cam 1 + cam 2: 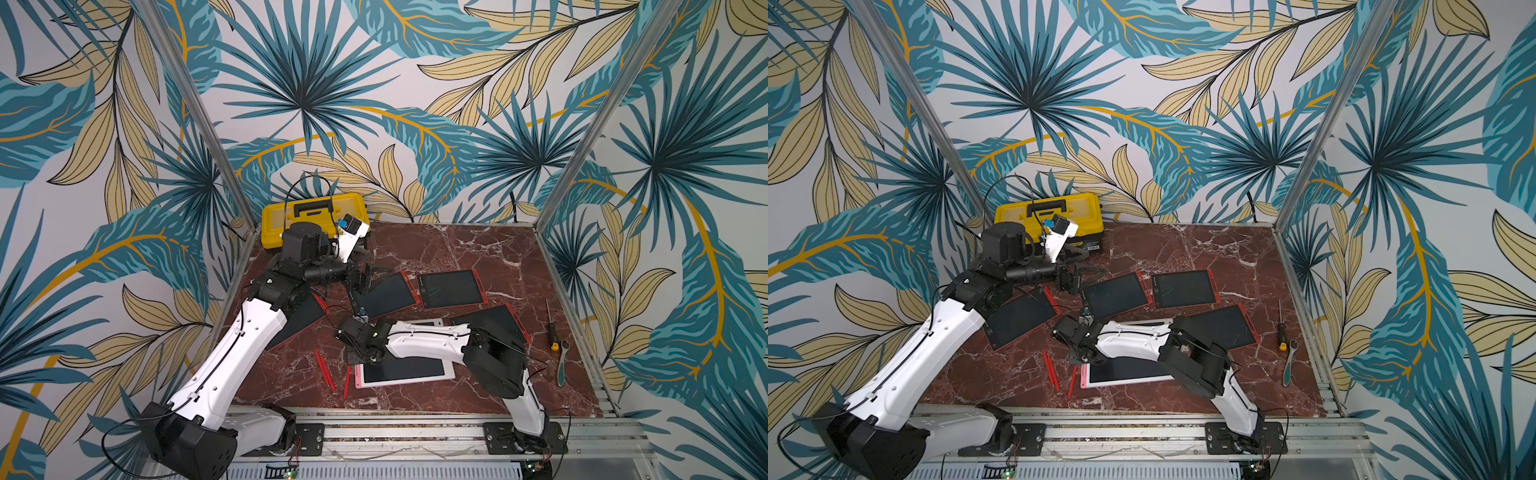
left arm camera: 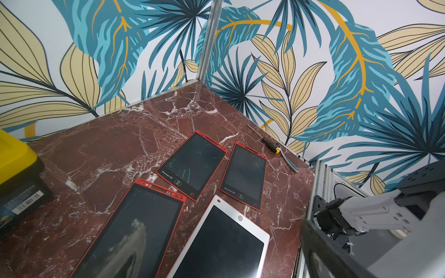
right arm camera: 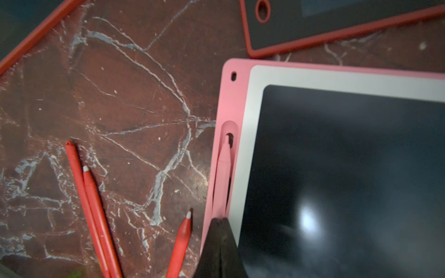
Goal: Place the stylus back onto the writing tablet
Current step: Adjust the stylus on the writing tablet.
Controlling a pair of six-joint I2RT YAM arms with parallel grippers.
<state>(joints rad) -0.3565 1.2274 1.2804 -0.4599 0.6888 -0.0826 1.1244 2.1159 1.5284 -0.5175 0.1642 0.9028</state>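
Resting tapered pink stylus (image 3: 222, 178) in tablet (image 3: 227, 96) groove | right pincer (image 3: 220, 223) pressed together | left pincer (image 1: 360, 284) spread

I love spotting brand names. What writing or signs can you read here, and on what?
"Howeasy", as best I can tell: on two red tablets; marks beside it too small.
Barcode label on the black box: print too small to read.
Round button sign, no words: white tablet.
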